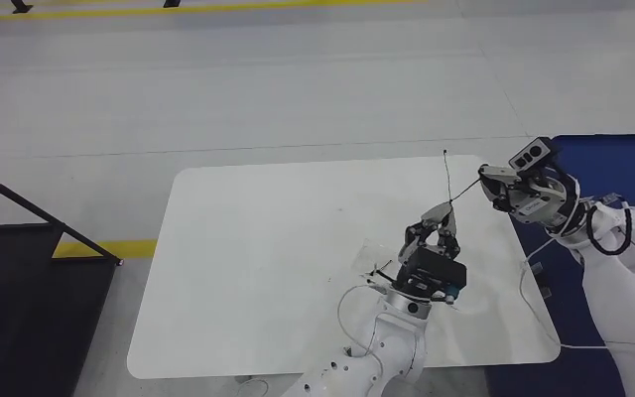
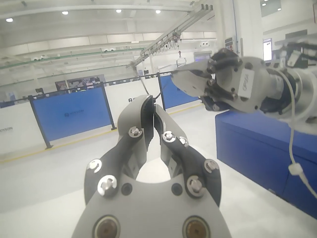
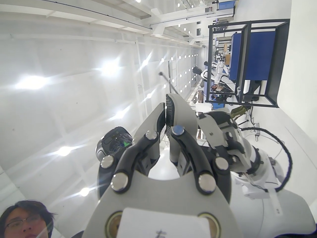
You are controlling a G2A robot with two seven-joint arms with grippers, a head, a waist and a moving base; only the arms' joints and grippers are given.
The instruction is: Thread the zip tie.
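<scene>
In the top view, the tie (image 1: 446, 175) is gripped above the counter (image 1: 258, 258) by the left jaws and right jaws, both closed.

Thin zip tie (image 3: 169, 83) at the jaw tips: black matt plastic. Left gripper (image 2: 153, 102): smooth matt grey fingers (image 2: 130, 117), black ribbed pads (image 2: 148, 110), bright polished metal pins (image 2: 135, 132). Table (image 1: 248, 278) under the jaws: white, smooth, matt.

Zip tie (image 1: 448, 184) over the table (image 1: 258, 268), right of centre, between left gripper (image 1: 446, 210) and right gripper (image 1: 483, 177).

White table (image 1: 258, 278), pale floor (image 1: 298, 89), blue barriers (image 2: 70, 117), bright ceiling lights (image 2: 65, 12).
</scene>
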